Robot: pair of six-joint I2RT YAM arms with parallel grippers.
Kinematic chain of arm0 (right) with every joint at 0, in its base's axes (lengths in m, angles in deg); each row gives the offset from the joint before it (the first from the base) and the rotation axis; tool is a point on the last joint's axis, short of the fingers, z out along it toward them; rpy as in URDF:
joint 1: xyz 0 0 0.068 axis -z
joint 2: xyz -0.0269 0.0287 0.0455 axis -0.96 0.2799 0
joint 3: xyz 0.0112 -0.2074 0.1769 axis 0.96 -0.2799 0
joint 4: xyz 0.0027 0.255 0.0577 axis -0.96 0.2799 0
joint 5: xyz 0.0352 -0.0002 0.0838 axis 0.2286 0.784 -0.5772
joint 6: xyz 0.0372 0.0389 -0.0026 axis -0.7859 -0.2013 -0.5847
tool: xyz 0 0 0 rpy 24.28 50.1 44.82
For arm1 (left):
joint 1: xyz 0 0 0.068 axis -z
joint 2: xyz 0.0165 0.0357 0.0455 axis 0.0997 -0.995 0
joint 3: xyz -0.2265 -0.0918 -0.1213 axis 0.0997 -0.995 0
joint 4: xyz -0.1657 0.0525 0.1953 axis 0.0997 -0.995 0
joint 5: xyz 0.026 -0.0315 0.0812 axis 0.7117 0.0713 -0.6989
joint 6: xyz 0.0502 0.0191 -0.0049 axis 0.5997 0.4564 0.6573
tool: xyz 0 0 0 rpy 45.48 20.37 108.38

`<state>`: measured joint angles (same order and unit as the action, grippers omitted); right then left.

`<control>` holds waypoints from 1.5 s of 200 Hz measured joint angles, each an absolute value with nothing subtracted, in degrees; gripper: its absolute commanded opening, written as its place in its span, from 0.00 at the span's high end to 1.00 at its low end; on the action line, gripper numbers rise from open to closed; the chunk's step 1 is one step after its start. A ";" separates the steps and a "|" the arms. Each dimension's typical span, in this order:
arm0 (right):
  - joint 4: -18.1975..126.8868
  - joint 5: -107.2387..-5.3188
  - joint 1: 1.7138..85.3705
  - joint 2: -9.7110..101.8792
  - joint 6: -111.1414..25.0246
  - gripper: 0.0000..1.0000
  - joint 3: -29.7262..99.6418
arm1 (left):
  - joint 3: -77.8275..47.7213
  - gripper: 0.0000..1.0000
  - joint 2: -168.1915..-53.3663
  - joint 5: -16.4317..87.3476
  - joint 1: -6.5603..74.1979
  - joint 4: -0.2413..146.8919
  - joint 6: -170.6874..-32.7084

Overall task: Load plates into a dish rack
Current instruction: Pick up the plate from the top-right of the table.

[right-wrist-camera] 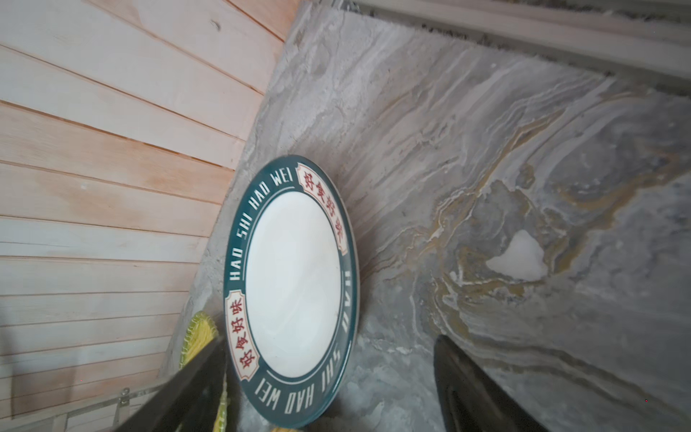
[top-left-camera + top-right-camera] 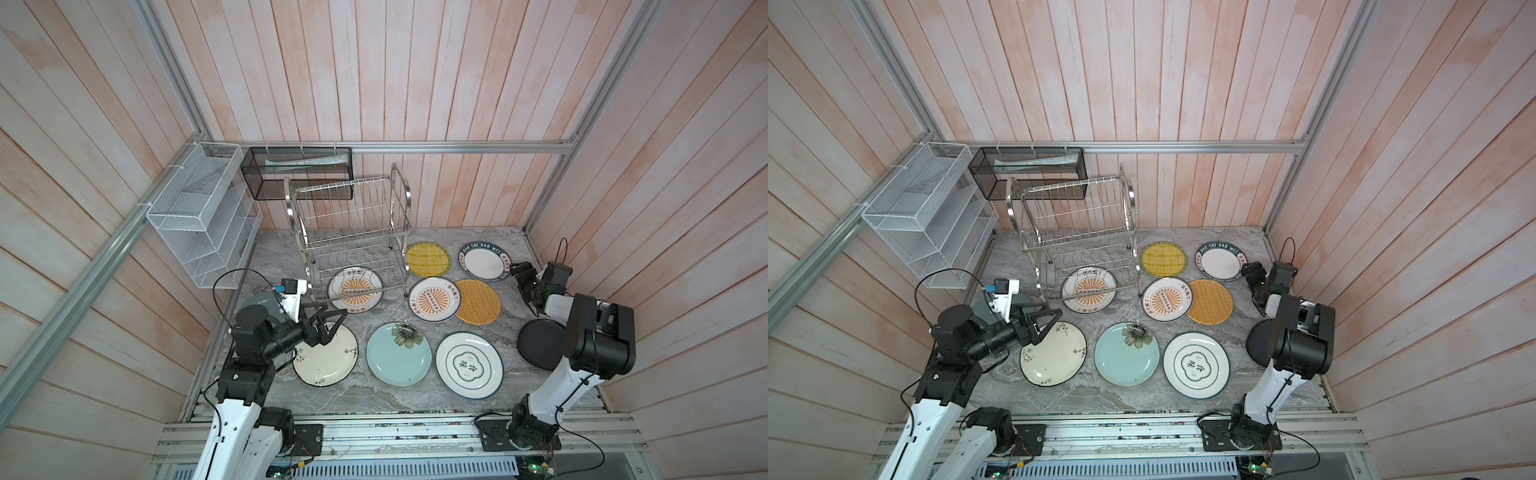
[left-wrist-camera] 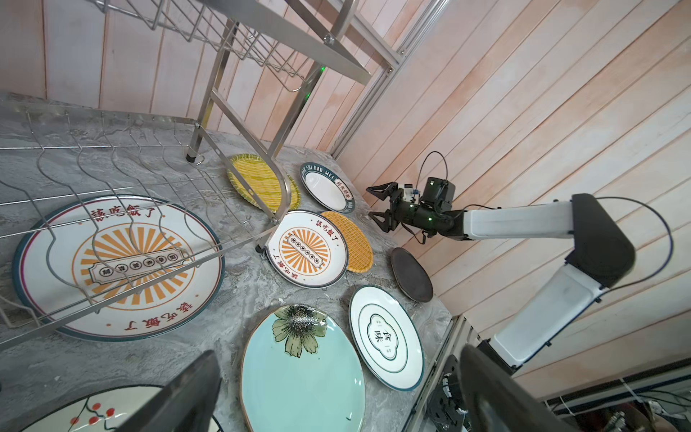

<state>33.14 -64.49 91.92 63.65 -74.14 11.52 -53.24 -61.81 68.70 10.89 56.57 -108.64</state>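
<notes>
The dish rack (image 2: pixel 353 232) stands at the back of the counter (image 2: pixel 361 397), left of centre in both top views. It is a two-tier frame of shiny steel wire with upright slot wires and curved tubular ends.

All the plates lie flat on the grey marbled counter:
- The first sunburst plate (image 2: pixel 355 289), white with orange rays and red lettering, lies partly under the rack's lower tier.
- The second sunburst plate (image 2: pixel 434 299) lies to its right in the frame, touching the orange woven plate (image 2: pixel 478 302).
- Above those two in the frame are the yellow woven plate (image 2: pixel 428 259) and the lettered plate (image 2: pixel 484 262), white with a dark green rim.
- Along the lower row are the cream floral plate (image 2: pixel 326 357), the pale blue plate (image 2: pixel 398 353) with a dark flower, and the emblem plate (image 2: pixel 468 365), white with green lines.
- The black plate (image 2: pixel 540 343) lies at centre right, partly hidden by the right arm (image 2: pixel 598 345).
- A sliver of the grey plate (image 2: pixel 253 303) shows behind the left arm (image 2: pixel 266 332).

The left end effector (image 2: pixel 334 328) hangs over the upper rim of the cream floral plate, its jaws spread wide and holding nothing.

The right end effector (image 2: pixel 517 278) is at the right edge of the lettered plate with its jaws well apart. In the right wrist view the plate's near rim lies between the fingers (image 1: pixel 471 389), not clamped
</notes>
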 measured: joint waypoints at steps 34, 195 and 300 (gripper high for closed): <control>34.87 -68.40 92.01 70.19 -74.01 0.31 17.62 | -53.42 0.00 -62.09 69.18 11.65 56.98 -108.55; 39.09 -76.81 92.66 83.02 -75.50 0.75 31.55 | -53.55 0.00 -62.44 63.39 12.07 55.49 -107.57; 33.82 -79.02 92.66 82.97 -78.51 1.00 28.62 | -53.55 0.00 -62.55 63.17 12.07 55.17 -107.57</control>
<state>33.82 -79.02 92.66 82.97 -78.51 28.62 -53.55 -62.55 63.17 12.07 55.17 -107.57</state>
